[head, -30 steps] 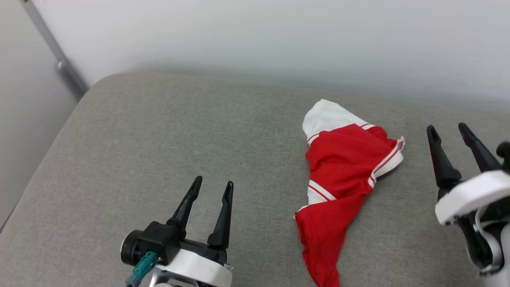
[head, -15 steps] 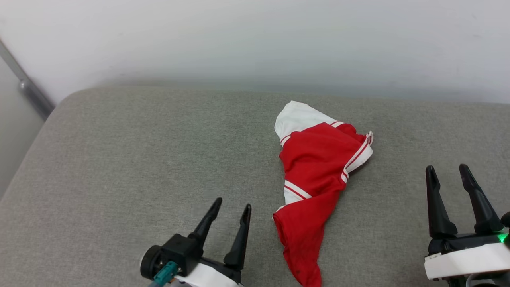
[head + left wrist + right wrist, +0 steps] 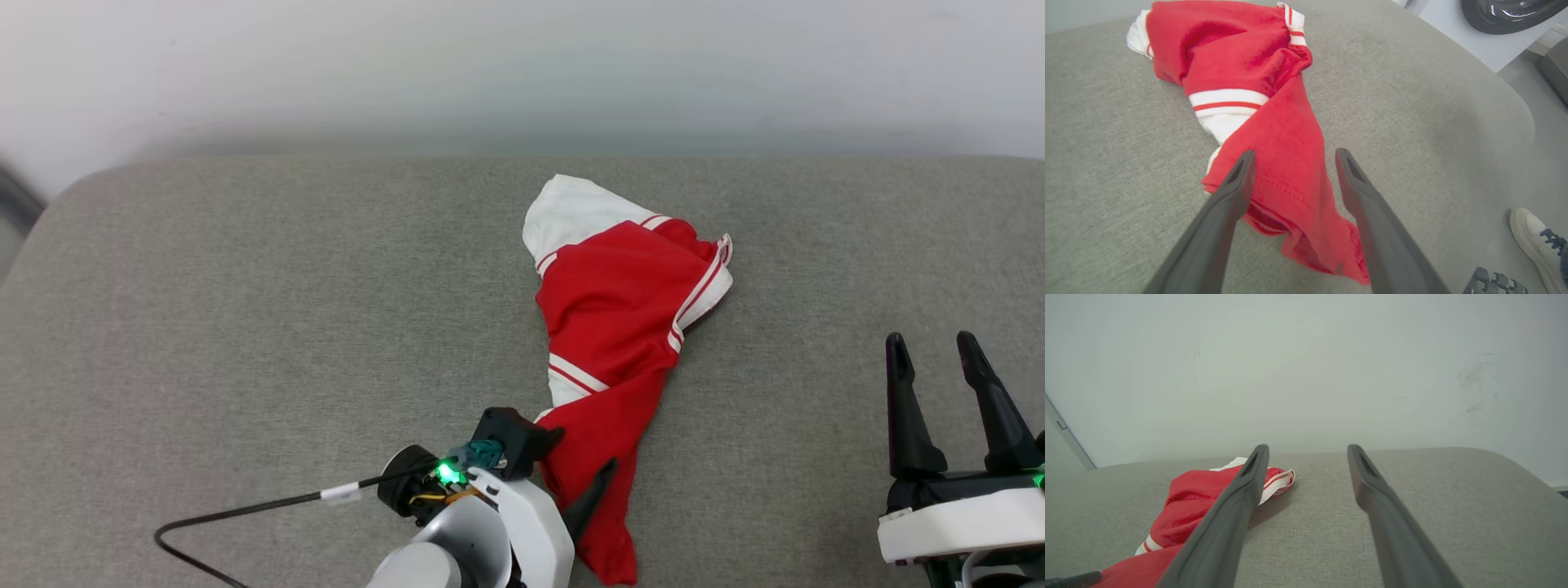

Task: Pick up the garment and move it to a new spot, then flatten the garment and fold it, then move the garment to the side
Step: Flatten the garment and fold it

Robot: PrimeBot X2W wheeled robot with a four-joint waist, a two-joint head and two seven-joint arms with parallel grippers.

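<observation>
Seen from the left wrist, the left gripper (image 3: 1295,152) covers parts of the crumpled shirt (image 3: 1274,134), whose own folds hide much of its cloth. From the head, that gripper's wrist hides one finger, and the right gripper (image 3: 931,339) is cut off at the lower right corner. A pale shoe (image 3: 1537,241) and a dark round object (image 3: 1506,16) run off the left wrist view's edges, unidentifiable.

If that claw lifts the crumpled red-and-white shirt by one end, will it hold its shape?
Probably not: the red-and-white jersey shirt lies in soft folds, so should droop. It looks thin, likely light. Pushed across the grey fabric cushion, it would probably bunch.
</observation>
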